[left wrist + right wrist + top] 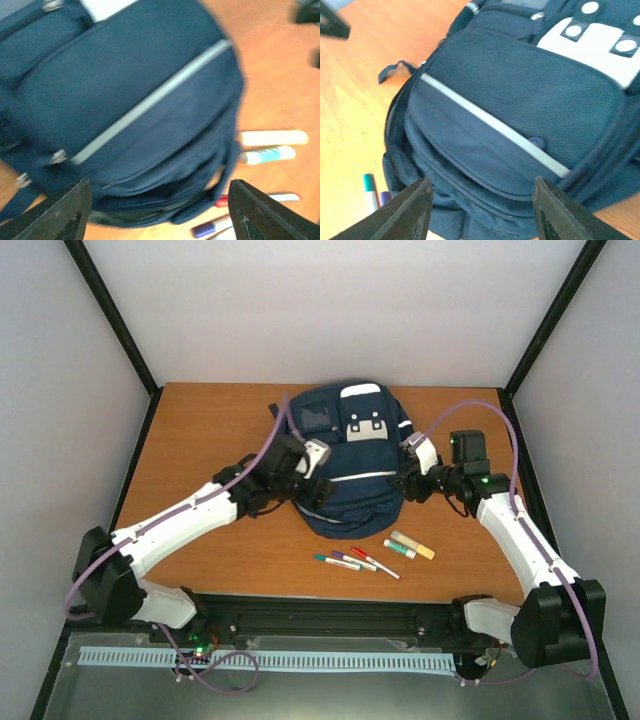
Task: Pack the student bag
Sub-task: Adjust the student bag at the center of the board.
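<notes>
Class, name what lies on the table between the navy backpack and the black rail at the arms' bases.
Top external view: three markers and two tubes lie there, close to the backpack, well short of the rail.

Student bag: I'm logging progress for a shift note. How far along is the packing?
Done: nothing visibly packed. Three markers and two tubes lie on the table just in front of the student bag. In hand: nothing; the left gripper and right gripper are open, flanking the bag. Left: loading all five items.
</notes>
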Controlling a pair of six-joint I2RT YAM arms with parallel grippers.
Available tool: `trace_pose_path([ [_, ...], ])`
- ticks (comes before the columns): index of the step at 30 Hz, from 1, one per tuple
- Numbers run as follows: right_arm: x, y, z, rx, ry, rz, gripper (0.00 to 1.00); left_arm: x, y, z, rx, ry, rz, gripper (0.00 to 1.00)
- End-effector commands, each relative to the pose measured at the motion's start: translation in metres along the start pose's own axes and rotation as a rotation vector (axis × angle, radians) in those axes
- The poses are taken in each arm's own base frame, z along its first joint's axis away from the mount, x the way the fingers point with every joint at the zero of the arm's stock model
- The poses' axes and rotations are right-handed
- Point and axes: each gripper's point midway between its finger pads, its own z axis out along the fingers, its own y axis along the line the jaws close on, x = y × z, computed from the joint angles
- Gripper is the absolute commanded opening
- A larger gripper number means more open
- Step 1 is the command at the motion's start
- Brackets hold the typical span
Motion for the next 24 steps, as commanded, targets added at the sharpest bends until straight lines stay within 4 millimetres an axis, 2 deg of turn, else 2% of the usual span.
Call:
trace_pose_path([
  [1,0.013,0.025,0.018,-0.104,0.043,-0.064,0.55,0.027,0.086,-0.008,-0.263,-0.018,-0.291,0.78],
  [3,0.021,0.025,0.028,-0.101,0.089,-0.073,0.54,0.044,0.116,-0.010,-0.332,-0.009,-0.410,0.77],
  [4,0.025,0.029,0.035,-0.114,0.113,-0.079,0.53,0.048,0.124,-0.010,-0.329,-0.015,-0.447,0.76],
  [5,0.028,0.030,0.041,-0.124,0.136,-0.076,0.53,0.049,0.129,-0.010,-0.318,-0.028,-0.458,0.74],
  [9,0.035,0.030,0.052,-0.147,0.176,-0.048,0.52,0.054,0.140,0.000,-0.287,-0.049,-0.402,0.56],
  [10,0.037,0.028,0.054,-0.140,0.187,-0.042,0.51,0.056,0.144,0.003,-0.291,-0.053,-0.381,0.55],
  [13,0.046,0.022,0.058,-0.119,0.219,-0.032,0.50,0.062,0.158,0.013,-0.297,-0.090,-0.379,0.63],
  [17,0.057,0.017,0.063,-0.102,0.256,-0.022,0.50,0.069,0.181,0.026,-0.320,-0.166,-0.445,0.89],
  [20,0.063,0.004,0.067,-0.042,0.291,-0.014,0.49,0.066,0.183,0.037,-0.253,-0.212,-0.452,0.92],
  [24,0.072,-0.012,0.070,0.030,0.335,-0.005,0.49,0.051,0.168,0.053,-0.125,-0.217,-0.391,0.93],
])
